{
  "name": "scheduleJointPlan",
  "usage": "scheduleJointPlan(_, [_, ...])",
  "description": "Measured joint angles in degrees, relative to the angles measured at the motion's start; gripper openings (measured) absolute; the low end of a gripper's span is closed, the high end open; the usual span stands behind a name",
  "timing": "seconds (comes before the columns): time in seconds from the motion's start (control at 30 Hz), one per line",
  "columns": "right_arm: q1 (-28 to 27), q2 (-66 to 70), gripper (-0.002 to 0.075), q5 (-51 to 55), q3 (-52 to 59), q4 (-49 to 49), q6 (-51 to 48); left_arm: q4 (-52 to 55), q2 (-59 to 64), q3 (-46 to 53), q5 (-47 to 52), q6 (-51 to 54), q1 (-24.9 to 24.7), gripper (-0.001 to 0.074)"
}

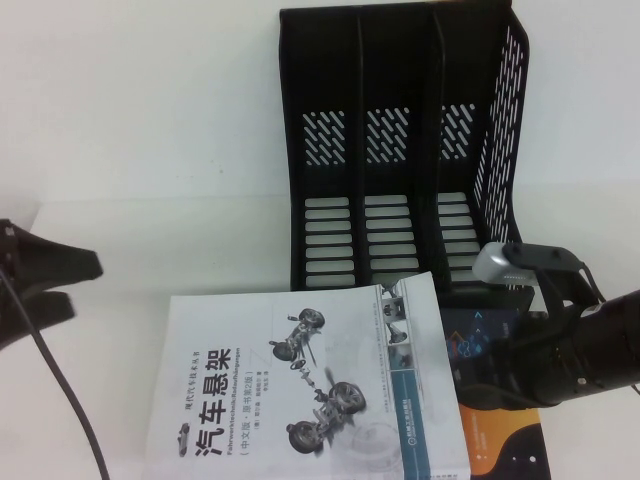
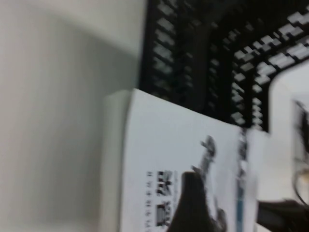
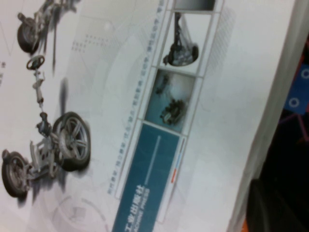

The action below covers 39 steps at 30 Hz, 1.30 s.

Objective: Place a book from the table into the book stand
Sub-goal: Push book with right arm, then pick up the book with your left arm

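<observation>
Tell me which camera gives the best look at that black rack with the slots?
The high view: the book stand shows whole there, three upright slots behind the book. The left wrist view catches only a blurred piece of it; the right wrist view shows none. The left gripper is moving at the left edge, the right gripper is beside the book.

A dark navy book [image 1: 500, 400] with orange shapes lies flat just in front of the black rack's right end. Only part of its cover shows. Pale blue markings cross its dark upper part.
</observation>
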Motion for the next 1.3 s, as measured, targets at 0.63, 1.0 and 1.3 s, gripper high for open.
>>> scheduleJointPlan(0.63, [0.22, 0.0, -0.0001, 0.11, 0.0, 4.83, -3.18, -4.1, 21.55, -0.44, 4.36, 13.95, -0.88, 0.0596])
scheduleJointPlan(1.0, [0.22, 0.0, 0.0, 0.11, 0.0, 5.21, -3.54, -4.01, 31.33, -0.72, 3.87, 16.77, -3.06, 0.0643])
scheduleJointPlan(1.3, [0.26, 0.0, 0.0, 0.11, 0.0, 6.76, -4.87, -5.7, 33.38, -0.86, 3.54, 16.65, -4.61, 0.0645])
